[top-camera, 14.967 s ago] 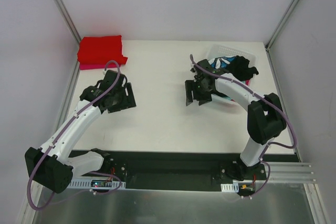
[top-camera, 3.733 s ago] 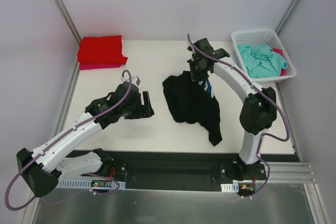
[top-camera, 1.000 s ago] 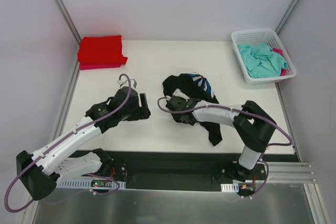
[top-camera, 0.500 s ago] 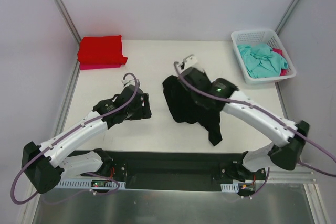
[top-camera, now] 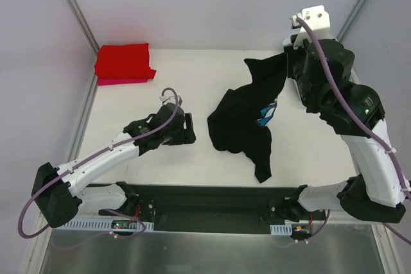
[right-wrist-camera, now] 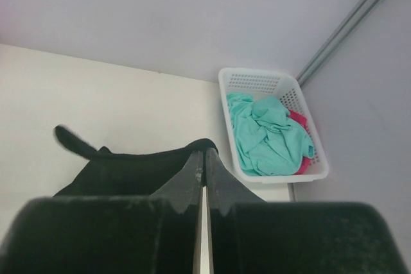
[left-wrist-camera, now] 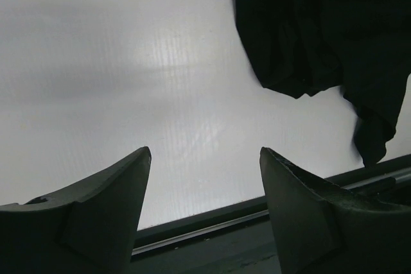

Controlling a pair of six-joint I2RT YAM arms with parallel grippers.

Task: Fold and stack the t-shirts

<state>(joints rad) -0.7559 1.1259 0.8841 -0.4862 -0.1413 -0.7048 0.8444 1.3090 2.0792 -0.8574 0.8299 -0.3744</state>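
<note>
Black tee [top-camera: 244, 120] hangs from my right end effector [right-wrist-camera: 204, 153], pinched shut on cloth edge, lower half draped on table [top-camera: 192, 75]. My left end effector [left-wrist-camera: 204, 151] wide, empty, low just beside it. Red tee [top-camera: 122, 61] folded in far-left corner, teal tee [right-wrist-camera: 266, 133] in basket [right-wrist-camera: 253, 80].

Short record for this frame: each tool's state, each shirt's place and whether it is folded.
black t-shirt: one edge lifted, rest draped on table
right tool: shut on black t-shirt, raised
left tool: open, empty, beside it
red t-shirt: folded, far left corner
teal t-shirt: crumpled in basket
</note>
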